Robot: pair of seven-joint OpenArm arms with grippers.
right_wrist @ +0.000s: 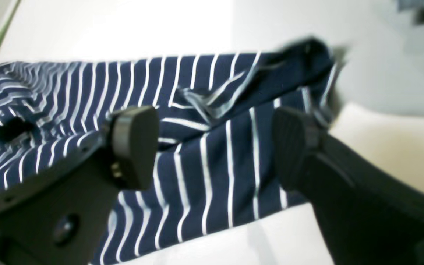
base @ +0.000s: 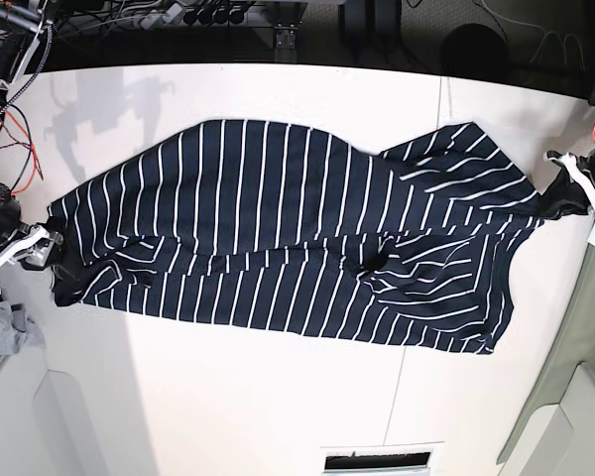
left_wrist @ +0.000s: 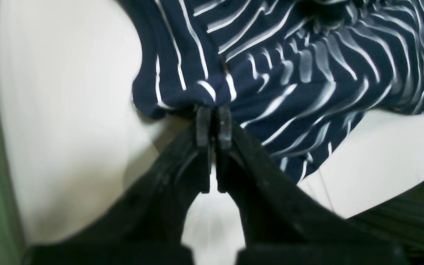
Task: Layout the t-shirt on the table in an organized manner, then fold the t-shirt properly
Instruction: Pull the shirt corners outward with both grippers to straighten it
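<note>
T-shirt (base: 278, 228) spans table (base: 278, 397) — edges near both sides, front bare.

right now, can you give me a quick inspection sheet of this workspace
surface: white table, thin dark seam across it.
job's things: striped t-shirt spread lengthwise, wrinkled and bunched near the middle and toward the left gripper's end.
clutter: small grey cloth at the table edge.
grippers: left gripper shut, pinching the shirt's edge; right gripper open, fingers spread over the fabric, nothing held.
cables: red and black wires by a table corner.
surroundings: dark equipment beyond the far edge.
</note>
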